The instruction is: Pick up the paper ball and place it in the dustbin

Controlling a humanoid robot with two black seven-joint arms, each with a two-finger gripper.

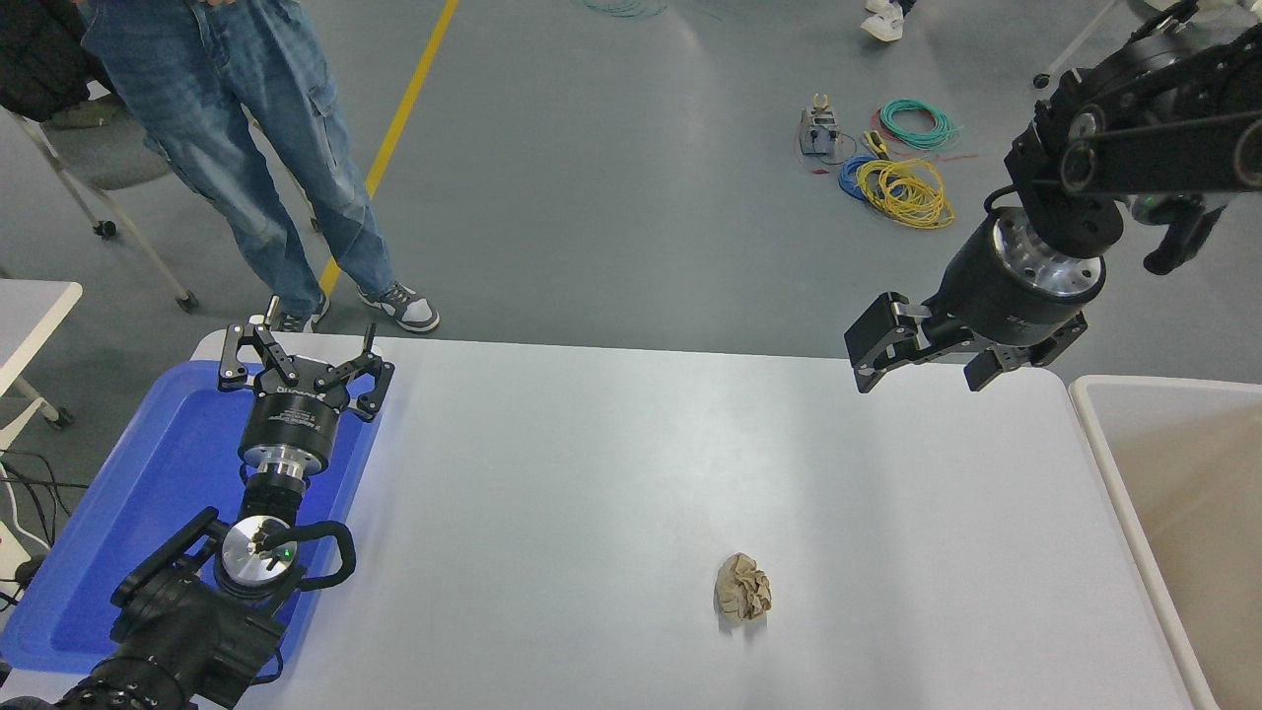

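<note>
**Light crumpled wad waits alone on the table**

The white table [592, 444] fills the view, with the dustbin [1094, 394] at its right edge and a blue tray [177, 463] at the left, where the left hand [304, 363] sits parked with fingers spread. The right hand [922, 353] hangs high over the far right of the table, open and empty, well apart from its target. The paper ball [743, 587] lies near the front edge, right of centre. It looks nearly weightless, soft and crushable, unlikely to slip; closing across its widest middle from above should hold it.
</note>
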